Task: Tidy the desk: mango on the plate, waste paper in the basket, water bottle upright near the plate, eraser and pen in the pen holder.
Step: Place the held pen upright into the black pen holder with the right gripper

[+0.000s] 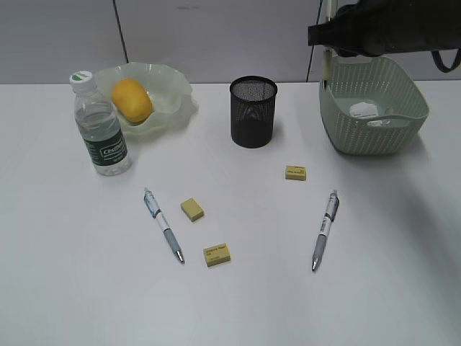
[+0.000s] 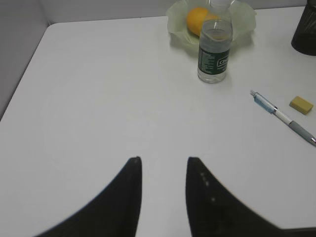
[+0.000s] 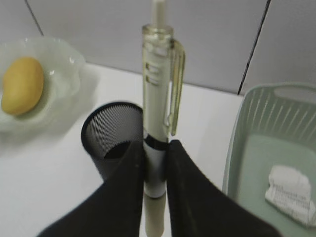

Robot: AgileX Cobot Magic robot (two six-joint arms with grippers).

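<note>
The mango [image 1: 132, 100] lies on the ruffled green plate [image 1: 175, 85]. The water bottle [image 1: 101, 128] stands upright next to the plate. The waste paper [image 1: 364, 109] lies in the basket [image 1: 374, 137]. The black mesh pen holder [image 1: 253, 112] stands mid-desk. Two pens [image 1: 163, 225] [image 1: 325, 229] and three yellow erasers [image 1: 191, 209] [image 1: 217, 254] [image 1: 295, 172] lie on the desk [image 1: 72, 274]. My right gripper [image 3: 155, 148] is shut on a third pen [image 3: 157, 94], held upright above the pen holder [image 3: 111, 133] and basket. My left gripper [image 2: 163, 160] is open and empty over bare desk.
A grey partition wall runs along the back of the desk. My right arm [image 1: 389, 29] hangs over the basket at the upper right. In the left wrist view one pen [image 2: 281, 117] and an eraser [image 2: 301, 104] lie to the right.
</note>
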